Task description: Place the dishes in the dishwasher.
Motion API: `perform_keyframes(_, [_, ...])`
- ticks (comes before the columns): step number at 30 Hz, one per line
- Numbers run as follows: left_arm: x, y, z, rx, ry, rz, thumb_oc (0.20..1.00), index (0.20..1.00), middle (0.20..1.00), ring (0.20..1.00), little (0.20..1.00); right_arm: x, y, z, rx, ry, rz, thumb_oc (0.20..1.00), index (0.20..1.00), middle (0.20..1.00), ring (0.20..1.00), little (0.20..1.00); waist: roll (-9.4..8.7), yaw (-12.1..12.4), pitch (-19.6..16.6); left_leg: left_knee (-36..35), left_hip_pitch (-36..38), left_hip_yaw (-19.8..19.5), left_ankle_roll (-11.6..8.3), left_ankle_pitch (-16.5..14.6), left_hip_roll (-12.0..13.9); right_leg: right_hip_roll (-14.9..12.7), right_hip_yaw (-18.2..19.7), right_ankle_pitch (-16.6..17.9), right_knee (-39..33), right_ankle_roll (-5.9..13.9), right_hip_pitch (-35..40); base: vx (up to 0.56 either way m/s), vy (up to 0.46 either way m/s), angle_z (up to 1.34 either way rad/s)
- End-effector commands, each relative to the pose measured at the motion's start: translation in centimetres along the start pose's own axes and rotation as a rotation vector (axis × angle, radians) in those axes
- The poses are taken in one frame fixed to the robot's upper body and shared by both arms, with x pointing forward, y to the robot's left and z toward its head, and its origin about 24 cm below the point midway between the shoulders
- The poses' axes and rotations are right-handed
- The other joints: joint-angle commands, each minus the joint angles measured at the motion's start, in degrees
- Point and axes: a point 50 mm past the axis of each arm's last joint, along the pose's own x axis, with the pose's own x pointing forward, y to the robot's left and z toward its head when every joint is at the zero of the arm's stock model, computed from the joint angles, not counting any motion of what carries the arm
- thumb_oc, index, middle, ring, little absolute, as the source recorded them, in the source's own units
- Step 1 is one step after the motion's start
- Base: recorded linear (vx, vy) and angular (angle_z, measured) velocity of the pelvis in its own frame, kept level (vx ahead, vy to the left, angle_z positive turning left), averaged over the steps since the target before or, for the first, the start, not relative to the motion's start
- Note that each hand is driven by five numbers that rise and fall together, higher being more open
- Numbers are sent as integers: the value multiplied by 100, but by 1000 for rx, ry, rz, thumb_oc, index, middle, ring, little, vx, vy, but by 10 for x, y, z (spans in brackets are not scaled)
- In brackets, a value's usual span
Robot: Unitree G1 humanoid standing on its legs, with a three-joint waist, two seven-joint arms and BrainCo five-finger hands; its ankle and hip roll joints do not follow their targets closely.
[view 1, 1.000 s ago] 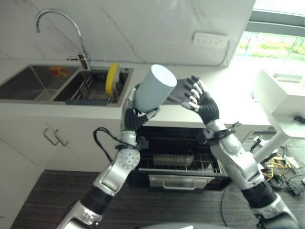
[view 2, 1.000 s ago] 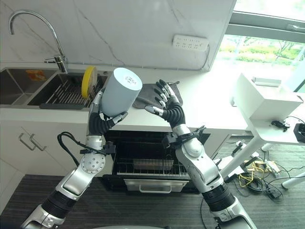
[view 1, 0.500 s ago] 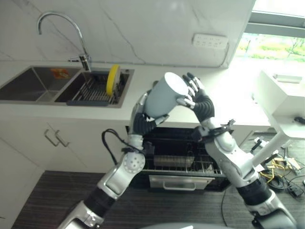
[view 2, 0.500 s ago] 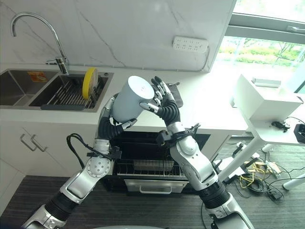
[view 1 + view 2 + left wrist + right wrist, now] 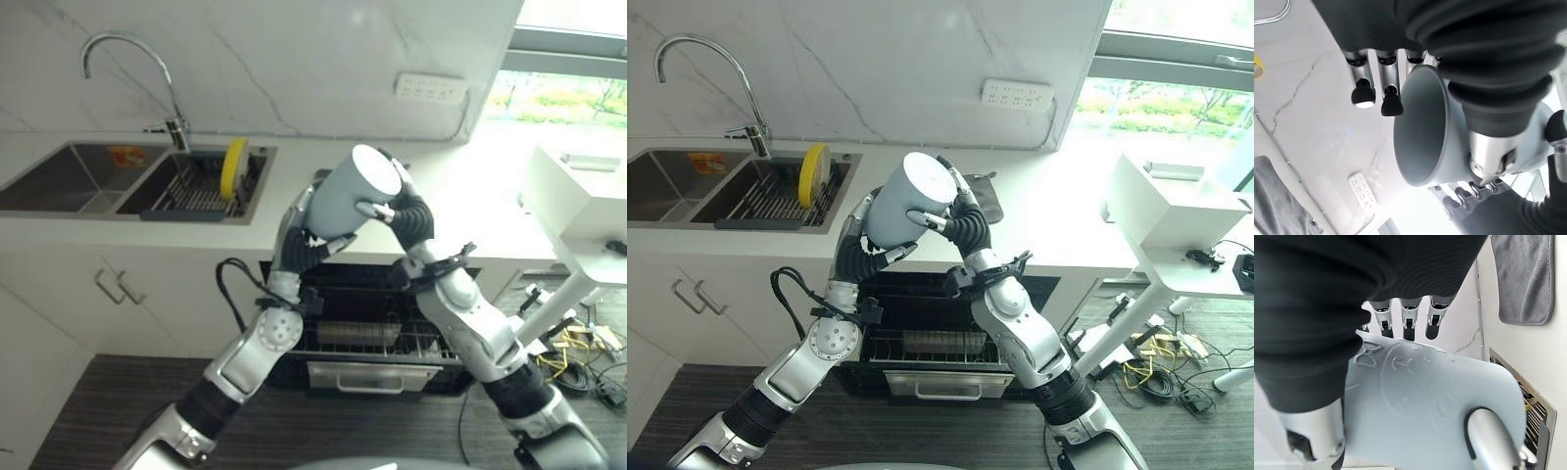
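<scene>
A pale grey cup [image 5: 353,192] is held in the air above the counter [image 5: 470,196], tilted with its flat base up and toward the right. The left hand [image 5: 306,240] grips its lower body from beneath, mostly hidden behind the cup. The right hand [image 5: 400,208] holds its thumb and fingers open around the cup's base end. Below, the open dishwasher [image 5: 364,328] shows a wire rack, partly blocked by both arms. A yellow plate [image 5: 231,164] stands upright in the sink [image 5: 69,176] rack. A grey cloth [image 5: 989,201] lies on the counter, half concealed.

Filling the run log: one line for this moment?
stage: handover above open dishwasher | left hand: holds grey cup | right hand: open around cup base | yellow plate: in sink rack
</scene>
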Motion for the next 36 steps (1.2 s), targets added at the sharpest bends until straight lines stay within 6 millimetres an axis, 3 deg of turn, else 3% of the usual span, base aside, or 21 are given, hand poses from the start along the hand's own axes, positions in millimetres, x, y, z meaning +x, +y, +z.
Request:
perform_keyframes(1, [30, 4, 29, 16, -191, 5, 200, 200, 200, 200, 200, 17, 9, 29, 28, -126, 55, 1000, 1000, 1000, 1000, 1000, -2, 102, -34, -1, 34, -177, 160, -171, -20, -342, -386, 5, 37, 302, 159, -32, 8, 0])
perform_keyframes(24, [30, 0, 34, 0, -178, -50, 200, 200, 200, 200, 200, 17, 9, 34, 40, -156, 27, 1000, 1000, 1000, 1000, 1000, 14, 98, 35, -1, 10, -201, 189, -143, -64, -334, -361, 40, 37, 287, 122, 6, 1, 0])
perform_keyframes(25, [30, 0, 34, 0, -177, -51, 200, 200, 200, 200, 200, 17, 10, 36, 41, -163, 27, 915, 915, 915, 915, 915, 16, 97, 39, -1, 15, -198, 191, -140, -64, -333, -361, 40, 37, 285, 128, 0, 0, 0])
perform_keyframes(26, [30, 0, 34, 0, -177, -52, 200, 200, 200, 200, 200, 17, 10, 37, 37, -173, 30, 526, 526, 526, 526, 526, 16, 97, 42, -1, 16, -197, 193, -139, -65, -333, -359, 40, 37, 283, 128, 30, 8, 0])
perform_keyframes(27, [30, -1, 33, 0, -177, -54, 200, 200, 200, 200, 200, 17, 10, 39, 36, -189, 34, 200, 200, 200, 200, 200, 18, 100, 43, -1, 16, -197, 196, -141, -67, -333, -360, 39, 37, 282, 126, 0, 0, 0])
perform_keyframes(36, [26, -4, 34, -3, -193, -50, 200, 200, 200, 200, 200, 15, 13, 47, 12, -243, 42, 200, 200, 200, 200, 200, 7, 95, 56, -1, 18, -198, 210, -159, -79, -326, -324, 35, 37, 275, 120, 7, 2, 0])
